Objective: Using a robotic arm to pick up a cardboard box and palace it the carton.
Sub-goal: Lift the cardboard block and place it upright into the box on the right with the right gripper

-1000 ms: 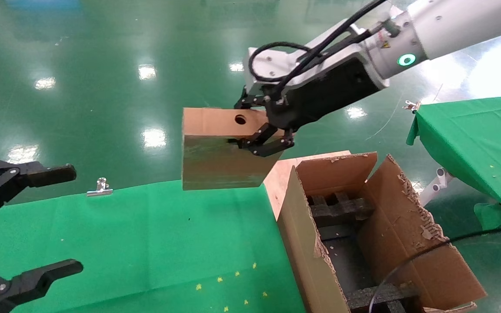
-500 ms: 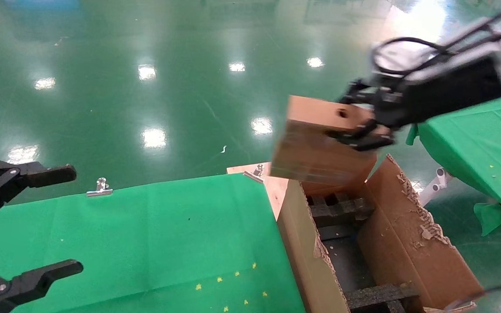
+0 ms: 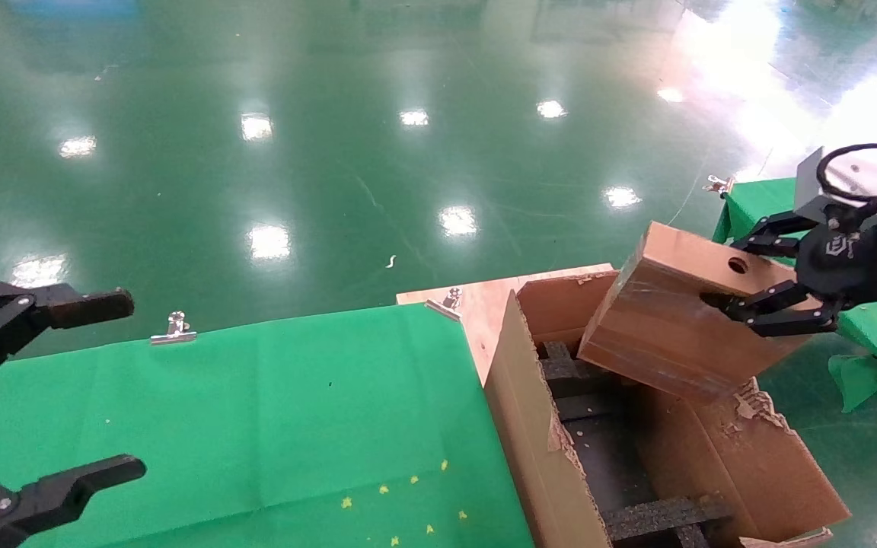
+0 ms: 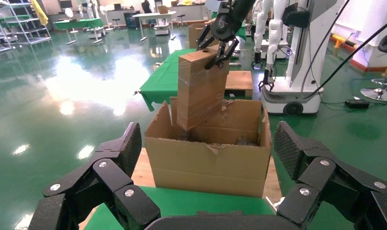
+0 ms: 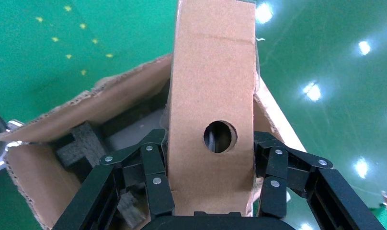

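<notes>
While the cardboard box [image 3: 674, 320] hangs tilted above the far right part of the open carton [image 3: 545, 457], the right gripper [image 3: 766, 278] is clamped on its upper end. At the near left, the left gripper [image 3: 43, 396] waits with fingers spread over the green cloth [image 3: 256, 426].

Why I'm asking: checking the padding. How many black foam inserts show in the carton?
2: one black foam insert at the carton's far end, partly under the held cardboard box; another at its near end. More may be hidden behind the box.
</notes>
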Controlling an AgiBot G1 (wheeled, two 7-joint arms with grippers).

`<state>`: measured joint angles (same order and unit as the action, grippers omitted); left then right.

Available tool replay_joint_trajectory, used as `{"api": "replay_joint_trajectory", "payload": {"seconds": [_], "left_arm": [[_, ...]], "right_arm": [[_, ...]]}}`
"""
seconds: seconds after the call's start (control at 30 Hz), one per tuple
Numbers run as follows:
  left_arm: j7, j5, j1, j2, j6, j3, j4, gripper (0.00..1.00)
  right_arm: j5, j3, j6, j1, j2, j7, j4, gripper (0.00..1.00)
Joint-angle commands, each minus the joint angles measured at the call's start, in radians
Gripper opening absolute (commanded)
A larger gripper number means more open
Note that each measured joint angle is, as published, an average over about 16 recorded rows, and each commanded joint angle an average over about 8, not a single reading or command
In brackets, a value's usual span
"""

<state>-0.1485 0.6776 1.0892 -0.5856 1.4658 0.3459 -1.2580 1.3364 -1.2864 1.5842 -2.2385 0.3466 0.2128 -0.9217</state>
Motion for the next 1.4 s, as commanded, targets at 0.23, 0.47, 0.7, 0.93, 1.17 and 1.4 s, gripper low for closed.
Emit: {"api": "replay_joint_trajectory", "payload": {"seconds": [0.23,0.47,0.7,0.93,1.17,1.4], "left_arm": [[0.000,0.000,0.000,0.000,0.000,0.000,0.000,1.00],[0.000,0.000,0.000,0.000,0.000,0.000,0.000,1.00],[0.000,0.000,0.000,0.000,0.000,0.000,0.000,1.00],[0.000,0.000,0.000,0.000,0.000,0.000,0.000,1.00],[0.000,0.000,0.000,0.000,0.000,0.000,0.000,1.00],[0.000,0.000,0.000,0.000,0.000,0.000,0.000,1.00]], "right_arm": [[-0.014,-0.011,-0.005,0.002,-0.017,0.010,-0.007,0.00],[-0.006,-0.005,-0.007,0.006,-0.005,0.007,-0.003,0.00],[0.010,-0.028,-0.068,0.041,-0.023,0.107,-0.027,0.00],[0.089,-0.066,-0.230,0.105,-0.092,0.432,-0.188,0.00],[0.241,-0.112,-0.366,0.160,-0.159,0.846,-0.388,0.00],[0.355,-0.148,-0.426,0.203,-0.140,1.134,-0.432,0.00]]}}
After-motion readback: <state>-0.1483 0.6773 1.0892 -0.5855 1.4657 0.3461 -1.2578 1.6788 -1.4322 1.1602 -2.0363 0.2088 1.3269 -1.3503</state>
